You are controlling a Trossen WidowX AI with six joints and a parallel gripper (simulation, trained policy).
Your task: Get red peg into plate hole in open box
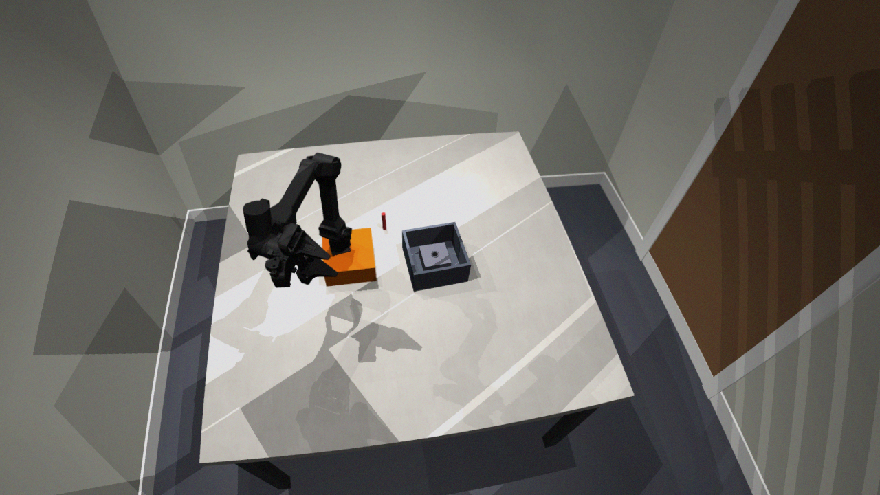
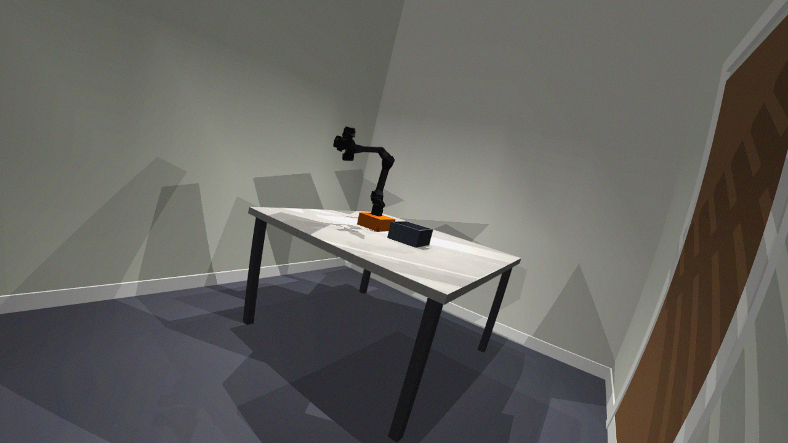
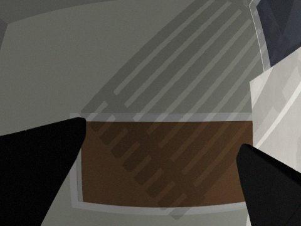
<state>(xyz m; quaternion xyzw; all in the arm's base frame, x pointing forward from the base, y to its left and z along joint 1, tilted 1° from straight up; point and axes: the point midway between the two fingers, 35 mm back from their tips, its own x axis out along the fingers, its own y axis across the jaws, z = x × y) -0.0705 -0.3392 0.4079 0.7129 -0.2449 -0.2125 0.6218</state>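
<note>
The red peg (image 1: 383, 221) stands upright on the table in the top view, behind and left of the box. The dark blue-grey open box (image 1: 441, 278) (image 2: 406, 235) sits on the table. Inside it, a light grey plate (image 1: 425, 257) lies at the bottom, and its round hole (image 1: 434, 254) looks empty. My gripper (image 1: 333, 265) (image 3: 165, 140) is wide open and empty. It is raised high above the table, away from the peg and the box. The peg is not visible in the exterior view or the wrist view.
The arm stands on an orange block (image 1: 363, 246) (image 2: 374, 222), left of the box on the white table (image 1: 522, 344) (image 2: 441, 271). The wrist view looks towards a wall with a brown panel (image 3: 125, 176), with the table edge at right.
</note>
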